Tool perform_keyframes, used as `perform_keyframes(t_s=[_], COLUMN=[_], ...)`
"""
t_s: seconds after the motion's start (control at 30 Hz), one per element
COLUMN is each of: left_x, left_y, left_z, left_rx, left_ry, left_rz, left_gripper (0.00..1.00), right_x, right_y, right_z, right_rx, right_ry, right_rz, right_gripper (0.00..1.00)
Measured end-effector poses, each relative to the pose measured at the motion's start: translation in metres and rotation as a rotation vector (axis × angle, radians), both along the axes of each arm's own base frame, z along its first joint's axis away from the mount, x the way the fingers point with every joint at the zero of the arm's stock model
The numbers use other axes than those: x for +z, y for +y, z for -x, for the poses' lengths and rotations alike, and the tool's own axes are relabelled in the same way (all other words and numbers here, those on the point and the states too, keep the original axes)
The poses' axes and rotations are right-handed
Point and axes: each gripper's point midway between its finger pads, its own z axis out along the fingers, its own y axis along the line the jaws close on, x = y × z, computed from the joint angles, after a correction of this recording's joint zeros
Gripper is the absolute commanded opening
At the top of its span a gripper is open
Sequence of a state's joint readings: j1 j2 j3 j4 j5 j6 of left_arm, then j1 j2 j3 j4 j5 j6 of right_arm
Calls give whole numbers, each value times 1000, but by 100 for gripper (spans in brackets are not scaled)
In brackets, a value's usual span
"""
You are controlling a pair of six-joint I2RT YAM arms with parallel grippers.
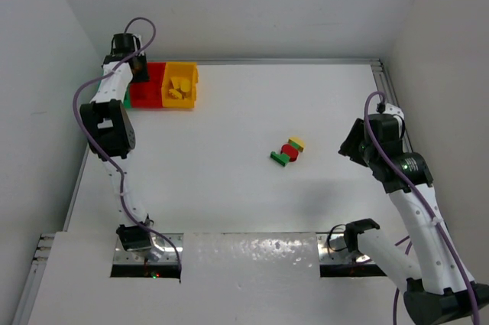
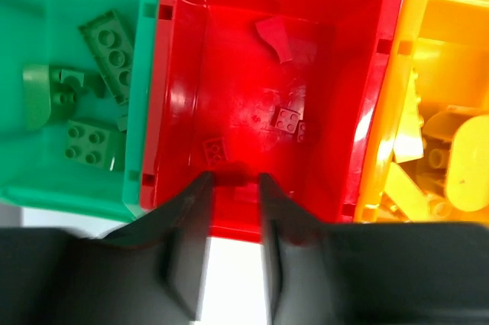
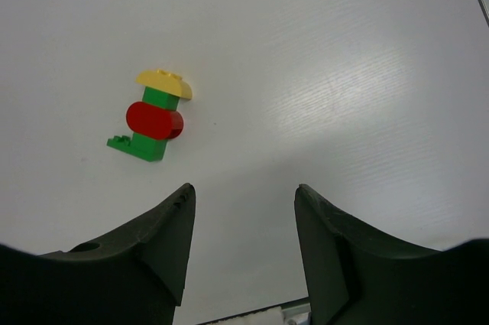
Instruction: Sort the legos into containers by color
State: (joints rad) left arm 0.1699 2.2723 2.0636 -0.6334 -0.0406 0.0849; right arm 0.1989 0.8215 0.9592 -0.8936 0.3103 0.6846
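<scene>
The three joined bins stand at the far left: green bin [image 2: 137,111], red bin [image 2: 367,73] and yellow-orange bin [image 2: 382,149], each holding legos of its own colour. My left gripper [image 2: 231,178] hangs over the near edge of the red bin [image 1: 144,95], partly open and empty. A stuck-together cluster lies mid-table [image 1: 287,151]: a yellow cap [image 3: 164,82], a red round piece [image 3: 154,120] and a green brick [image 3: 149,145]. My right gripper [image 3: 243,191] is open and empty, to the right of the cluster and apart from it.
The green bin is mostly hidden under the left arm in the top view; the yellow-orange bin [image 1: 182,104] shows beside the red one. White walls close in the table at the back and sides. A metal rail [image 1: 378,73] runs along the right edge.
</scene>
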Motion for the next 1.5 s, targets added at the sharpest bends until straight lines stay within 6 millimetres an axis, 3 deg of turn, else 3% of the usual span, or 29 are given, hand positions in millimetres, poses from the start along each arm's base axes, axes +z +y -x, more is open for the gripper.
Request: perform_keyframes(t_s=[0.1, 0.37, 0.4, 0.43, 0.63, 0.67, 0.7, 0.73, 0.9, 1.07, 1.17, 1.23, 1.3, 1.33, 1.37, 1.4, 1.5], left_x=[-3, -1, -1, -1, 0, -1, -2, -5, -20, -18, 1, 25, 55, 70, 83, 93, 100], left_y=[0, 0, -1, -1, 0, 1, 1, 2, 3, -8, -25, -57, -116, -158, -210, -256, -393], left_z=[0, -3, -3, -3, -6, -7, -8, -8, -7, -6, 0, 8, 26, 39, 59, 78, 159], left_rx=[-7, -19, -22, -24, -24, -22, -22, -26, -15, -34, -66, -129, -256, -349, -460, -571, -920], left_ry=[5, -6, -7, -8, -18, -18, -19, -15, 15, 21, 17, -5, -38, -61, -82, -101, -120], left_rz=[-5, -8, -7, -4, -10, -13, -15, -20, -16, 7, 16, 5, -19, -29, -31, -31, 24], left_gripper=[44, 44, 40, 26, 9, 10, 24, 29, 46, 51, 51, 57, 70, 76, 92, 100, 100], right_x=[-1, -1, -1, -1, -1, -1, -1, -1, 0, 0, -1, -3, -6, -9, -12, -15, -17], right_y=[0, 0, 0, 0, 0, -1, -1, -1, -2, -3, -2, 0, 3, 5, 5, 6, 9], right_z=[0, 0, 0, 0, 2, 2, 3, 4, 8, 9, 9, 8, 7, 6, 6, 5, 3], right_rx=[0, 0, 0, 0, 0, -1, -1, -1, -3, -3, 2, 8, 17, 20, 22, 26, 35], right_ry=[5, 5, 5, 6, 10, 10, 11, 11, 10, 10, 12, 19, 30, 37, 46, 54, 60], right_rz=[1, 1, 1, 1, 2, 3, 3, 3, 5, 6, 2, -4, -14, -18, -20, -22, -30], right_gripper=[54, 54, 54, 54, 54, 54, 54, 54, 54, 55, 55, 57, 58, 58, 59, 59, 59])
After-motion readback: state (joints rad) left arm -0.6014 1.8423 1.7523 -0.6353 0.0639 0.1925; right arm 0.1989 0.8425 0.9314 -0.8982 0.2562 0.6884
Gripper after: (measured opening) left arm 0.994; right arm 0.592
